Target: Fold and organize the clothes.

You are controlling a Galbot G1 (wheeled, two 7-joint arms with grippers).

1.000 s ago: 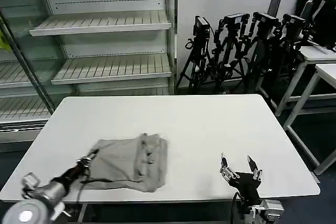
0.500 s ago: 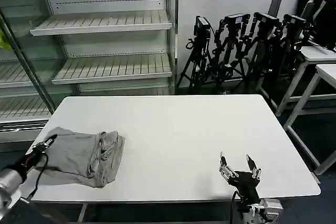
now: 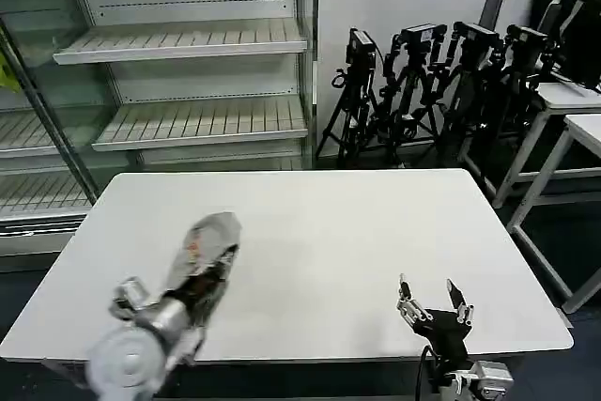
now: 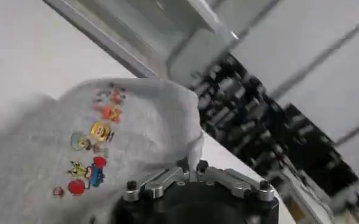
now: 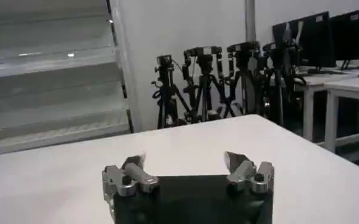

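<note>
A broad, smooth white rectangular worktop [image 3: 376, 223] with rounded corners carries the work. Behind it, ribbed metal shelves [image 3: 178, 44] are seen on the left side, and a row of black tripods [image 3: 423, 82] against a pale wall on the right side. The clothes [image 3: 208, 239], a soft, light grey cotton T-shirt, are gathered into a rumpled, upright bundle over the worktop near its front-left corner, lifted rather than lying flat. In the left wrist view the fabric [image 4: 106, 140] is seen draped in loose folds, with a small printed graphic [image 4: 91, 155] of red, yellow and blue figures on it. The left gripper [image 3: 202, 281] is at the near end of the bundle, and its jaws are closed on a pinch of the grey cloth [image 4: 191, 167]. The right gripper [image 3: 434, 300] is held low at the front edge of the worktop towards the right corner, well apart from the shirt, with its jaws spread wide and nothing between them [image 5: 188, 170].
</note>
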